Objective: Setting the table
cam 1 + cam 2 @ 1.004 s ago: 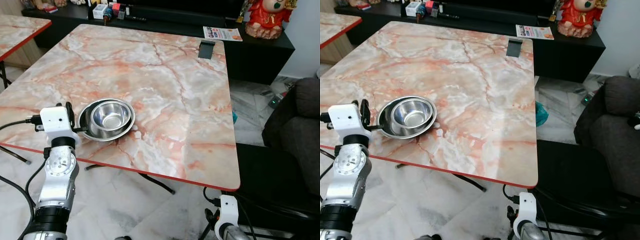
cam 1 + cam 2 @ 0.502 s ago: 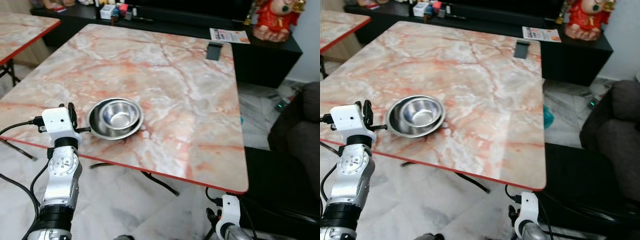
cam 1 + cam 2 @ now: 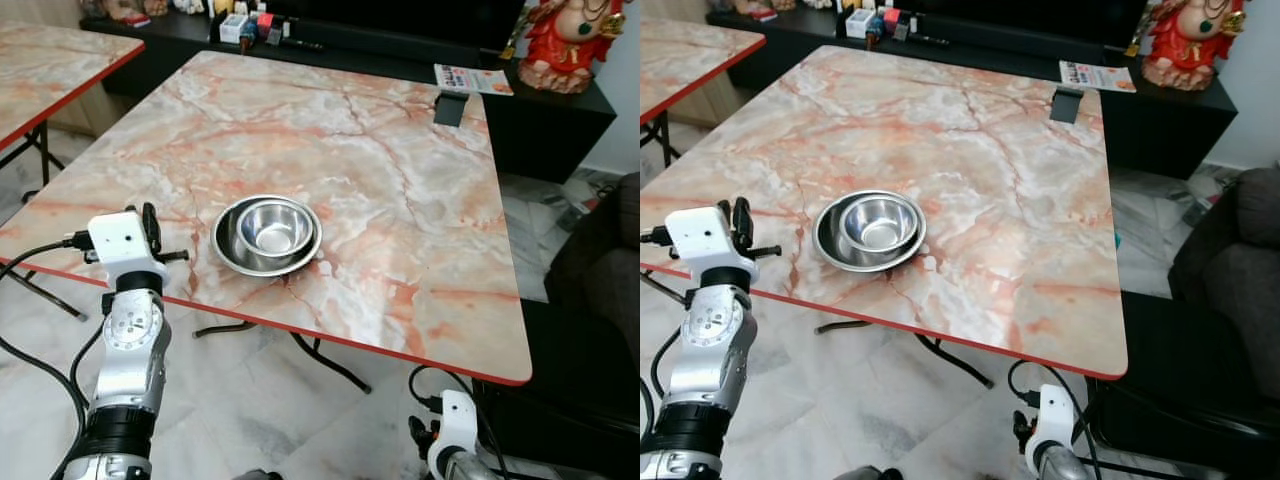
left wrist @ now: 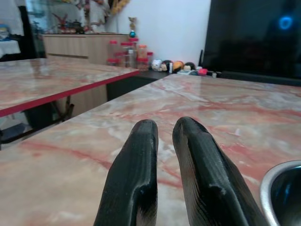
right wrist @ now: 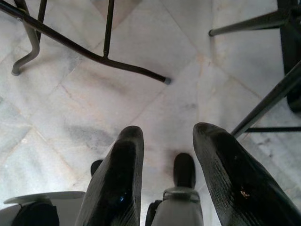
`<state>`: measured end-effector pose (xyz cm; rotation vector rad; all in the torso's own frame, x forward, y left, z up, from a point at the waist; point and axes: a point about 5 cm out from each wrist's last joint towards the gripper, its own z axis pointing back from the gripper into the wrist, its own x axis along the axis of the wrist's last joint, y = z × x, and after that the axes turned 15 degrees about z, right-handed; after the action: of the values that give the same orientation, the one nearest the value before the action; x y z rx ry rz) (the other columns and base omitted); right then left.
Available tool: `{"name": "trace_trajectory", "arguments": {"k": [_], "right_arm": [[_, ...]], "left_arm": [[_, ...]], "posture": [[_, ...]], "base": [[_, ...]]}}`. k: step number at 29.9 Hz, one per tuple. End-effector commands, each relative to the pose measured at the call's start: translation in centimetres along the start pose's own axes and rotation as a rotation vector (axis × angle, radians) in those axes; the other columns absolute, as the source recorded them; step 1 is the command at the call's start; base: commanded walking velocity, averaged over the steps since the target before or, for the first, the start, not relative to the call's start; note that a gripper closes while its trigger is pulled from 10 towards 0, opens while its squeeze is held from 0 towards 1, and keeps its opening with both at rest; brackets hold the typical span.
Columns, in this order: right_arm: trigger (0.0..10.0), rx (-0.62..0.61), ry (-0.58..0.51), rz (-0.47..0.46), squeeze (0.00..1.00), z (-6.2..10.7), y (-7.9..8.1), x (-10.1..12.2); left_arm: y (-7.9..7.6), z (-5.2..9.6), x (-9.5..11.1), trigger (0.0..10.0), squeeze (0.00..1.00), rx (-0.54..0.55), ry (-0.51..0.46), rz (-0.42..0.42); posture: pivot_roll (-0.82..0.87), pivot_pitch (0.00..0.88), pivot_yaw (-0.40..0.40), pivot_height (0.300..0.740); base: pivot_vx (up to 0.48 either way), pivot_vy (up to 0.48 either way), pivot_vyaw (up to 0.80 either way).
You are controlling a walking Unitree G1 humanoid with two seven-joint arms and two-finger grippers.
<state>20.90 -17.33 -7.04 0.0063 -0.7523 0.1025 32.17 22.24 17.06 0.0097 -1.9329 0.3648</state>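
Nesting inside a wider steel plate (image 3: 232, 252), the small steel bowl (image 3: 274, 229) sits upright and empty on the marble tabletop (image 3: 380, 170), near its front edge. Left end effector (image 4: 163, 136) hovers level just beside the plate, fingers nearly together, grasping nothing. Right end effector (image 5: 163, 150) hangs toward the floor (image 5: 141, 94), fingers spread, empty.

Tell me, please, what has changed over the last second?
The left hand has drawn back from the rim of the nested steel bowls and now sits apart from them, to their left, fingers together. The bowls stayed where they were on the table; the camera shifted. The right hand hangs idle above the floor.
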Motion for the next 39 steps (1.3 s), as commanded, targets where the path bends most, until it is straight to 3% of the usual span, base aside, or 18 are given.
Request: {"name": "trace_trajectory", "arguments": {"k": [1, 19, 32, 39], "right_arm": [[10.0, -0.016, 0.011, -0.005, 0.0, 0.1, -0.5, -0.3], [10.0, -0.016, 0.015, -0.008, 0.0, 0.2, -0.3, -0.5], [10.0, -0.013, 0.014, -0.005, 0.0, 0.2, -0.2, -0.5], [10.0, -0.011, 0.011, -0.002, 0.0, 0.1, -0.1, -0.5]], "left_arm": [[-0.5, -0.2, -0.1, 10.0, 0.0, -0.014, 0.011, 0.004], [-1.1, -0.6, 0.8, 10.0, 0.0, -0.03, -0.018, 0.02], [-0.8, -0.7, 1.4, 10.0, 0.0, -0.022, -0.03, 0.007], [-1.5, 0.1, -0.3, 10.0, 0.0, -0.1, 0.064, -0.026]], "posture": [[0.08, 0.124, -0.049, 0.74], [0.08, 0.126, -0.041, 0.74], [0.09, 0.131, -0.042, 0.74], [0.08, 0.123, -0.033, 0.74]], "base": [[0.0, 0.337, 0.0], [0.0, 0.369, 0.0], [0.0, 0.355, 0.0], [0.0, 0.329, 0.0]]}}
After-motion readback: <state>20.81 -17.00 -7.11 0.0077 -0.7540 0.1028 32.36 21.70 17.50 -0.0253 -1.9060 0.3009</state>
